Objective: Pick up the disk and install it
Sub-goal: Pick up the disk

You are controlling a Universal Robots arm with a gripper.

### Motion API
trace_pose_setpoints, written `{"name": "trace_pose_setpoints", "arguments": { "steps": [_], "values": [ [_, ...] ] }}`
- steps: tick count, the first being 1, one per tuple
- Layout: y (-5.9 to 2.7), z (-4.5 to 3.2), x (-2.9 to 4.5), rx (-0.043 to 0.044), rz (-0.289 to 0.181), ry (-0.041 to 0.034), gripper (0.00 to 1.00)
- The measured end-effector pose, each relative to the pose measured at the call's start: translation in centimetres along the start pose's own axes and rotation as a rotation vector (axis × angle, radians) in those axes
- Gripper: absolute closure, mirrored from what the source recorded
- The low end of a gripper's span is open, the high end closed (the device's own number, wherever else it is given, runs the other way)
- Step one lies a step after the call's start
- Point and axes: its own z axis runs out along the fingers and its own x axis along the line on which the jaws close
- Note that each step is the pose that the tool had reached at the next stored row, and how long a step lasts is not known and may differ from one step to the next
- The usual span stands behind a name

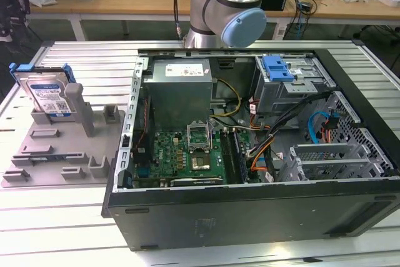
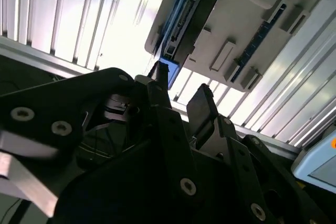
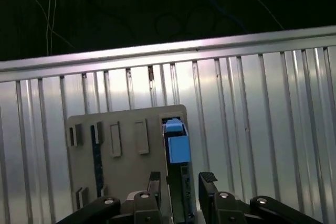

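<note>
Tool [image 3: 181,181] hung open and empty, facing the disk [image 3: 177,148]; I judged squaring jaws to its long edges essential.

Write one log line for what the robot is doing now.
gripper: open, empty, apart from disk | disk: standing in grey fixture plate | install: not done
</note>
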Motion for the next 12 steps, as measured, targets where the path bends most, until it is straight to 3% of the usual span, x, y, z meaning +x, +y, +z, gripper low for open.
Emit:
{"name": "trace_pose_setpoints", "arguments": {
  "steps": [9, 12],
  "values": [
    [0.01, 0.01, -0.08, 0.002, -0.137, 0.0117, 0.58],
    [0.01, 0.0, -0.08, 0.0019, -0.137, 0.0119, 0.58]
  ]
}}
